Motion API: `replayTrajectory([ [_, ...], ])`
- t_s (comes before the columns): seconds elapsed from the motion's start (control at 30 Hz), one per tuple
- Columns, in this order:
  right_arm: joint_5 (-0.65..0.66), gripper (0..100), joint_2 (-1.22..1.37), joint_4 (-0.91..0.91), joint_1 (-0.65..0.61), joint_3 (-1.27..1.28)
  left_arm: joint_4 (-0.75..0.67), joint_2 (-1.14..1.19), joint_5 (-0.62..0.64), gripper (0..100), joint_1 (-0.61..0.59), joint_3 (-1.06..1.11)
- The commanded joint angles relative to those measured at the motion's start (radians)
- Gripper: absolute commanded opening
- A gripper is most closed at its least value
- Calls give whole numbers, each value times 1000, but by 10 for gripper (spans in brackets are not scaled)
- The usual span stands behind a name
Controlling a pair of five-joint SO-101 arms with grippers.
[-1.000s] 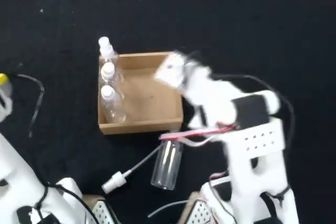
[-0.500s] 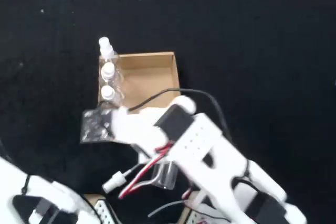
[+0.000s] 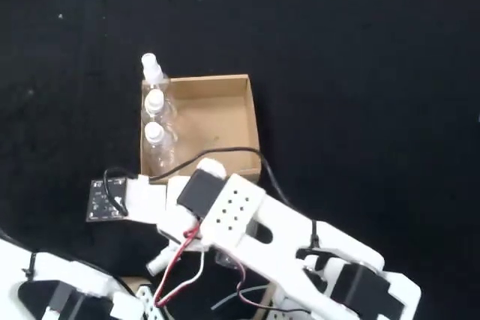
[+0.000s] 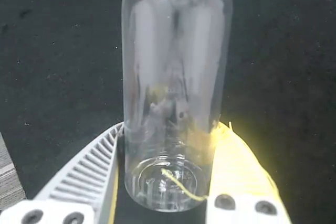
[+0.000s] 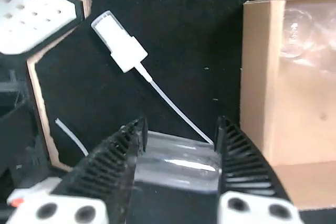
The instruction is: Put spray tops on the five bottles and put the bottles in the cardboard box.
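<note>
Left gripper [image 4: 172, 132] clamps a capless bottle [image 4: 176, 51]. Right gripper [image 5: 179, 127], jaws wide, hovers above lying bottle [image 5: 176, 162] beside cardboard box [image 5: 257, 77]; spray top [image 5: 121, 43] near box; 3 bottles [image 3: 154, 103] inside.

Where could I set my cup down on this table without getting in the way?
The black table is bare to the right of the cardboard box and beyond its far wall. Inside the box, the right half of the floor is free; bottles line the left wall. Crowded: the near side, where the right arm stretches over the spray top.
</note>
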Motion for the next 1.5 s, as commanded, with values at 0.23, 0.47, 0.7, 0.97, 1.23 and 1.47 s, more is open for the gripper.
replayTrajectory([
  [0.23,-69,240,1,-132,-31,105,-60,196,-3,102,-39,-104],
  [0.47,-69,262,1,-190,-81,145,-63,400,20,102,-139,-292],
  [0.7,-69,262,125,-267,-127,160,-61,551,20,102,-197,-449],
  [0.97,-64,263,216,-302,-129,136,-57,687,18,102,-205,-567],
  [1.23,-64,265,242,-304,-153,137,-55,712,18,102,-206,-591],
  [1.47,-60,265,306,-371,-198,136,-55,710,17,103,-206,-591],
])
